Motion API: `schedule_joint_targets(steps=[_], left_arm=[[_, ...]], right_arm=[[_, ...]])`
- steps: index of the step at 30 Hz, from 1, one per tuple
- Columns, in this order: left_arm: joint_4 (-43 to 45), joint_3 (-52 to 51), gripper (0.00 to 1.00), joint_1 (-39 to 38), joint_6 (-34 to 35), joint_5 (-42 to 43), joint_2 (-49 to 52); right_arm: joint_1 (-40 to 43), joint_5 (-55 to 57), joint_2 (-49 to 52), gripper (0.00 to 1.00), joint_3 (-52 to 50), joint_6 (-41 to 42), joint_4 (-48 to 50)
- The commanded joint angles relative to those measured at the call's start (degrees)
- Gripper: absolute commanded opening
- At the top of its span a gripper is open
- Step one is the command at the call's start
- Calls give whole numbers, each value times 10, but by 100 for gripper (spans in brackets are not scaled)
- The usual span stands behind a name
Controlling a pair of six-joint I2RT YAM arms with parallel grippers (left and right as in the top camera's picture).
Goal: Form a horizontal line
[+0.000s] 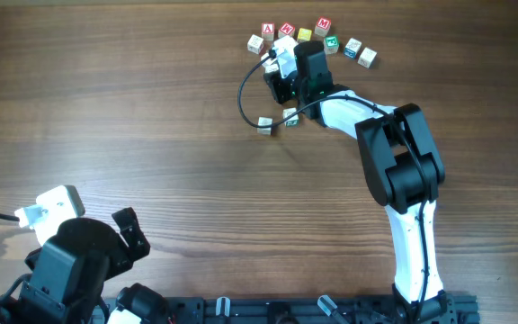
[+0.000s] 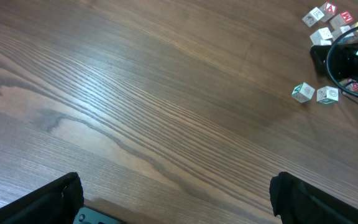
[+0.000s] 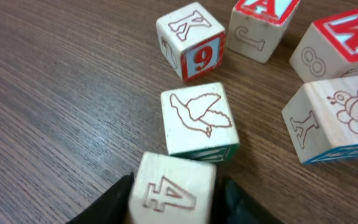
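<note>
Right gripper (image 3: 173, 200) is pinching the 4 cube (image 3: 171, 185), with one black finger (image 3: 114, 202) on each side face. Can't tell if the cube is off the table (image 1: 106, 108) yet. Straight ahead is the bird cube (image 3: 199, 118), touching or almost touching the 4 cube's far edge. Past it is the K/9 cube (image 3: 190, 38), then the A cube (image 3: 263, 22), W/8 cube (image 3: 337, 43) and Y cube (image 3: 331, 121) off to the right, all loose with gaps between them. The horizontal line (image 2: 327, 94) lies apart from this cluster, nearer the robot base, beside and partly under the right forearm. In overhead two pale cubes sit side by side with a small gap. The left wrist view shows what looks like a third with a red mark, half hidden behind the cable (image 1: 240, 94). Left gripper (image 2: 176, 186) is parked well away at its own side, fingers spread, nothing between them. Step, as a judgement: carry the 4 cube over and add it to the row. Risks: a low pull-back would drag or tip the bird cube, since it sits so close. The cable loop hangs right by the row's end cube, so an arm swing could sweep that cube out of line. Setting down tight against a neighbour could let a finger nudge the neighbour askew. A twisted or off-axis release would leave the line bent or gapped.
</note>
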State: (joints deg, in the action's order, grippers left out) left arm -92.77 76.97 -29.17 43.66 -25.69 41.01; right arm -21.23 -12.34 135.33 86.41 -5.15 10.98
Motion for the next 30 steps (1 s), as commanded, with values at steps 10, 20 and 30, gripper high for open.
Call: schedule_joint_targets(steps=[10,20,30], left_arm=[[1,-2,100,2,7,-8,-2],[1,-2,100,2,7,-8,-2],[1,-2,100,2,7,-8,-2]], right_arm=[[-5,7,-130,17,84,37,-198],[-5,70,-332,17,84,73,-500],[-5,104,-296,25,-148,103,-335]])
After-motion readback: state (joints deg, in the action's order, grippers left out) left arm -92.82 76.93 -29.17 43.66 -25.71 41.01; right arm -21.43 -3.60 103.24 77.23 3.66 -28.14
